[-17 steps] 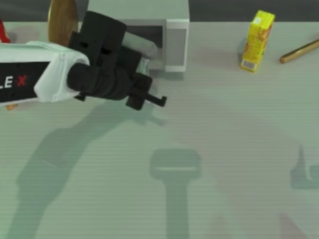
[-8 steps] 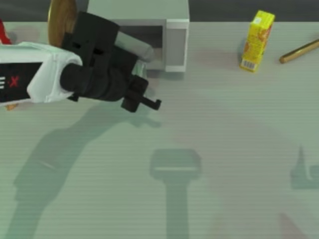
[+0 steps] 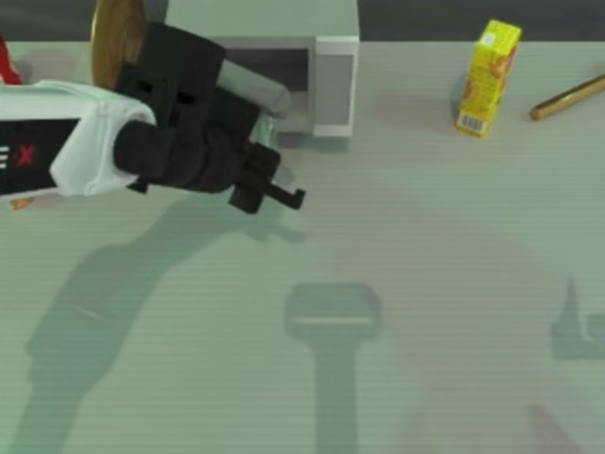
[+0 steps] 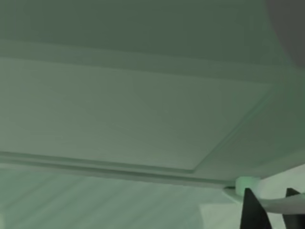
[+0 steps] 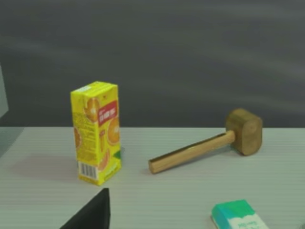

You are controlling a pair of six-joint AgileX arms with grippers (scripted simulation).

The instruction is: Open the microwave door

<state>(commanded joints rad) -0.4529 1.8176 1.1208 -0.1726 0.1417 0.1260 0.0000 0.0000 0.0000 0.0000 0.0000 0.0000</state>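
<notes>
The microwave (image 3: 321, 19) stands at the table's far edge, left of centre, its control strip on the right of its front. The microwave door (image 3: 260, 87) is swung partly outward, its free edge angled toward the table's middle. The oven's dark inside shows behind it. My left gripper (image 3: 284, 189) is in front of the oven, and its arm hides much of the door. In the left wrist view the door panel (image 4: 119, 109) fills the picture. My left gripper (image 4: 272, 212) is shut on the pale curved door handle (image 4: 281, 202). My right gripper (image 5: 198, 222) is parked, open and holding nothing.
A yellow juice carton (image 3: 487, 78) stands right of the oven, with a wooden mallet (image 3: 567, 97) lying farther right. A teal box (image 5: 238, 217) lies near the right gripper. A round wooden board (image 3: 118, 38) and a red object (image 3: 5, 61) sit at the far left.
A second ago the left gripper drew left and slightly back with the handle, and the door swung a little wider. Over the last half second nothing visibly moved.
</notes>
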